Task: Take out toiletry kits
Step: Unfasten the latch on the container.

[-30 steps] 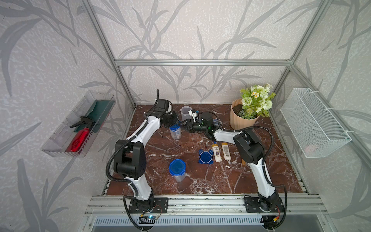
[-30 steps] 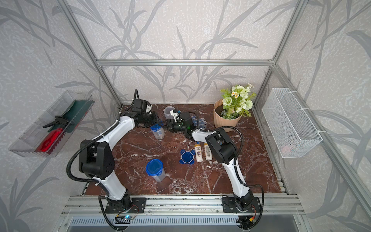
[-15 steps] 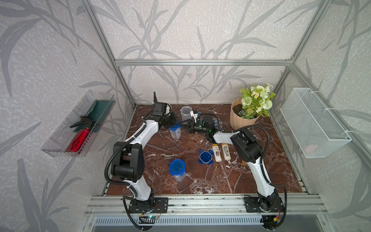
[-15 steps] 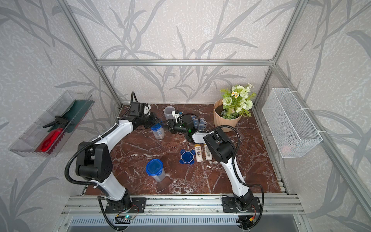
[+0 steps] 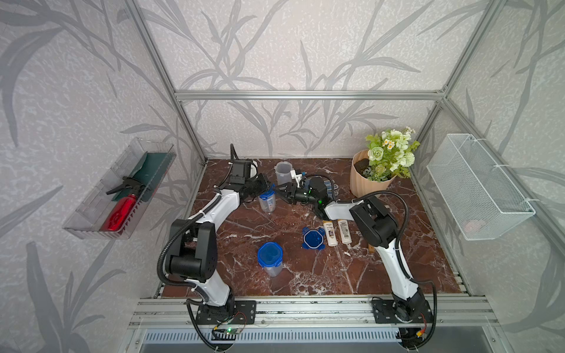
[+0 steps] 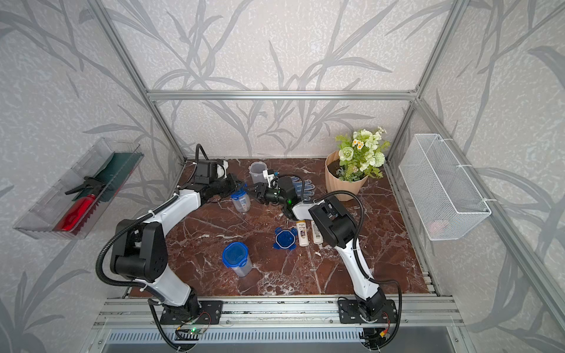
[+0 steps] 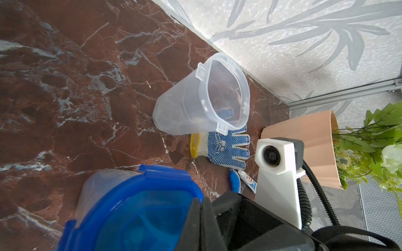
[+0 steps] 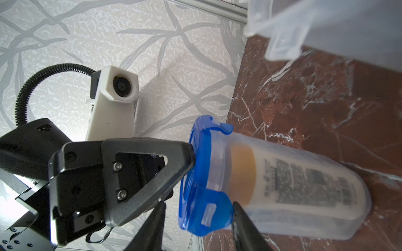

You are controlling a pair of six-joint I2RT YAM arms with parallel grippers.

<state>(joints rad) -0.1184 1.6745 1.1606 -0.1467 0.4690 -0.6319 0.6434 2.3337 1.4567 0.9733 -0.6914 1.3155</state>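
Left claw [image 8: 190,155] shut against lid [image 8: 203,150], right claw [image 8: 198,208] half-open astride its edge: prying sideways could topple the cup [image 8: 304,184], upper centre of frame.

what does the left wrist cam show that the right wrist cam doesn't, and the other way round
Only the left wrist view: the glove, a toothbrush and toothpaste tube lying near it, and the flower pot.

Only the right wrist view: the bottle inside the lidded cup, and the right gripper, its jaws apart on either side of a lid tab.

Both: the lidded cup, the lidless cup and the marble table.
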